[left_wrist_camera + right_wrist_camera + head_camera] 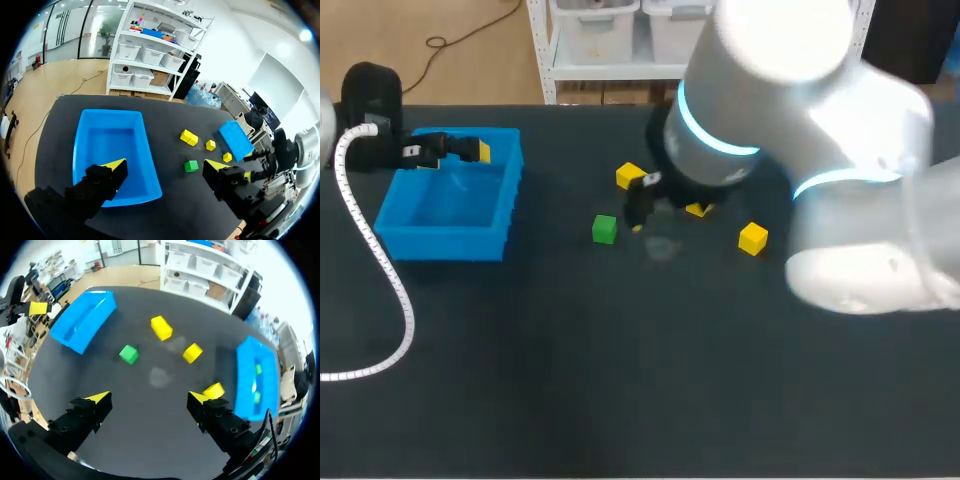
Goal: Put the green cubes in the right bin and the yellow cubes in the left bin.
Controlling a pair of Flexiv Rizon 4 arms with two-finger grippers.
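Observation:
A green cube (604, 229) (129, 354) (191, 166) lies mid-table. Four yellow cubes (631, 176) (698, 208) (753, 238) lie around it, to its right. The left blue bin (450, 232) (150, 170) is empty. The right blue bin (243, 385) (235, 139) holds two green cubes (258, 369); my right arm (800, 130) hides it in the head view. My left gripper (450, 150) (165, 167) hangs open and empty over the left bin's far edge. High above the cubes, my right gripper (150, 400) is open and empty, the nearest yellow cube (214, 390) beside one fingertip.
A white ribbed cable (380, 260) loops over the table left of the left bin. The near half of the dark tabletop (620, 400) carries no objects. My right arm's bulk covers the table's right side in the head view.

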